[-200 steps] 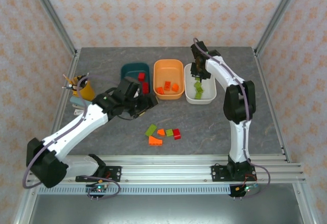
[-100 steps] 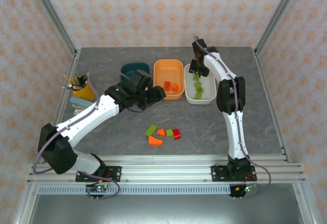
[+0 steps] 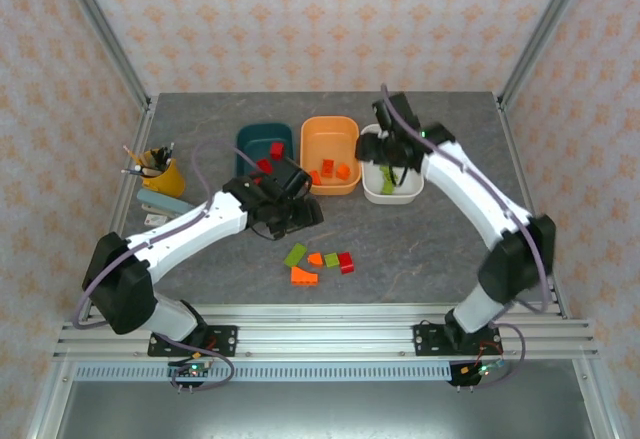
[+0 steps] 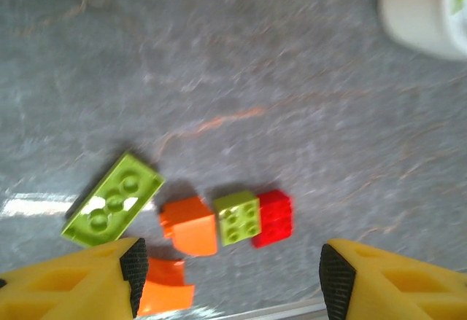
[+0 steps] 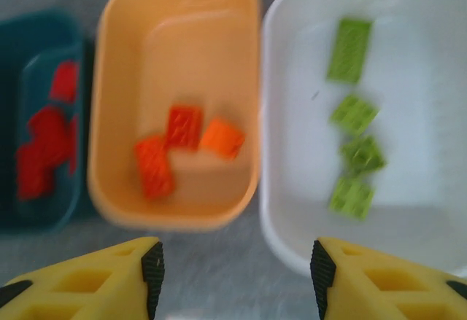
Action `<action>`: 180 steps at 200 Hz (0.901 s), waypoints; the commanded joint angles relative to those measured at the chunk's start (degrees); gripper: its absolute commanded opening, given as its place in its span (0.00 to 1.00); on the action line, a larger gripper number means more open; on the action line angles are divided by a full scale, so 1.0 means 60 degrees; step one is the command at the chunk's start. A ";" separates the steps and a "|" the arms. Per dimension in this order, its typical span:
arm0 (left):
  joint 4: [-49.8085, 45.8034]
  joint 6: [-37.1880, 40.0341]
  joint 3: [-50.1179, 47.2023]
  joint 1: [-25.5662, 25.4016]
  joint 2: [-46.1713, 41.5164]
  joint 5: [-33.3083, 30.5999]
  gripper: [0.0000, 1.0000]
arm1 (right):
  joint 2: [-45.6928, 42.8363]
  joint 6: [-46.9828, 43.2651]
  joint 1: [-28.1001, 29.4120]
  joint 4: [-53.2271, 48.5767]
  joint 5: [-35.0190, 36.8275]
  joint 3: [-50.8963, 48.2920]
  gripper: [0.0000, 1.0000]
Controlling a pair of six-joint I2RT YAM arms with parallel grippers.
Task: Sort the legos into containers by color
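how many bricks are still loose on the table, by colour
green: 2, the long green brick and the small green brick
orange: 2, the middle orange brick and the near orange brick
red: 1, the red brick
total: 5 loose on the table

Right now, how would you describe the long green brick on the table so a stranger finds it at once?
Find the orange tub, the middle of three on the grey table. Toward the near edge from it lie five loose bricks. The long lime green brick is leftmost and slanted; the other green one is small and square.
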 commanded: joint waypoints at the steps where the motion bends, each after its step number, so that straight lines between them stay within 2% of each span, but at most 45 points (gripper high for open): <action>1: -0.0949 0.0434 -0.0442 -0.0525 -0.0303 -0.0394 0.66 | -0.1144 0.0242 0.0686 0.0612 -0.0187 -0.1930 0.58; 16: -0.1468 0.0378 -0.0720 -0.0828 -0.0261 -0.0570 0.69 | -0.1975 0.0617 0.1299 0.0856 -0.0366 -0.3078 0.59; 32: -0.1024 -0.0360 -0.1501 -0.1032 -0.0476 -0.0285 0.73 | -0.2653 0.0975 0.2001 0.1135 -0.0503 -0.3945 0.60; 52: -0.0580 -0.2136 -0.2205 -0.1037 -0.0875 -0.0309 0.78 | -0.3060 0.1334 0.2679 0.1218 -0.0449 -0.4476 0.60; 69: 0.0081 -0.4040 -0.2615 -0.1042 -0.1031 -0.0101 0.78 | -0.3133 0.1483 0.3027 0.1124 -0.0294 -0.4595 0.60; 108: 0.0965 -0.7301 -0.2863 -0.1127 -0.1151 0.0096 0.79 | -0.3126 0.1545 0.3115 0.1119 -0.0172 -0.4586 0.60; 129: 0.1195 -0.8937 -0.2991 -0.1497 -0.1154 0.0153 0.79 | -0.3109 0.1480 0.3111 0.1029 -0.0182 -0.4579 0.60; 180: 0.1315 -1.1360 -0.3691 -0.2177 -0.1437 -0.0562 0.81 | -0.3447 0.1364 0.3115 0.0891 -0.0181 -0.4932 0.61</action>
